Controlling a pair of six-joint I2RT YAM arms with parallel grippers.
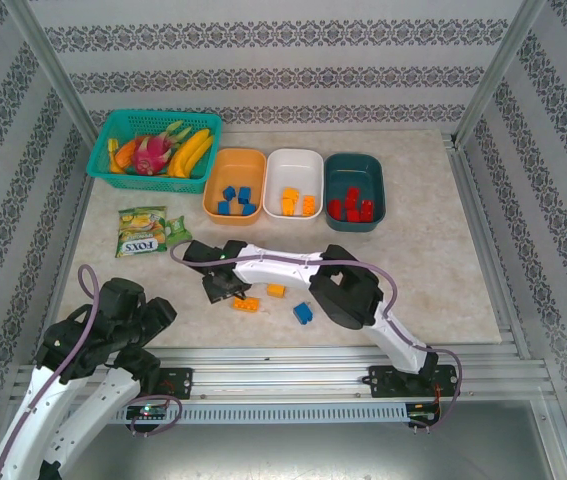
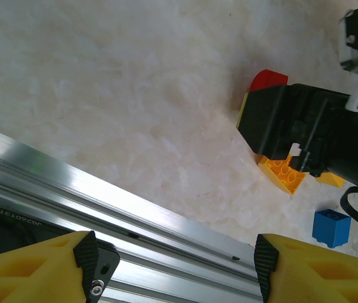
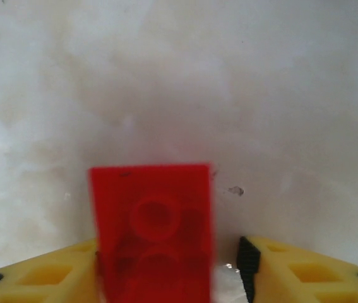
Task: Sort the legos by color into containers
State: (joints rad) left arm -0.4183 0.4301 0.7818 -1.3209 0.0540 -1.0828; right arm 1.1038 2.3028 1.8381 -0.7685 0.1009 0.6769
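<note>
My right gripper (image 1: 223,288) (image 3: 169,259) reaches left over the near table and is open around a red lego (image 3: 150,233) (image 2: 268,80). The brick rests against the left finger, with a gap to the right pad (image 3: 247,259). Loose on the table beside it lie an orange lego (image 1: 246,303) (image 2: 283,173), a second orange one (image 1: 276,291) and a blue one (image 1: 303,313) (image 2: 330,227). At the back, the orange tray (image 1: 248,165) holds blue bricks, the white tray (image 1: 293,168) orange ones, the dark teal tray (image 1: 348,172) red ones. My left gripper (image 2: 175,265) is open and empty over the front rail.
A teal lattice basket (image 1: 113,130) of toy fruit stands at the back left, and a green snack packet (image 1: 141,230) lies in front of it. An aluminium rail (image 1: 283,355) (image 2: 103,189) runs along the table's near edge. Patterned walls close in the sides.
</note>
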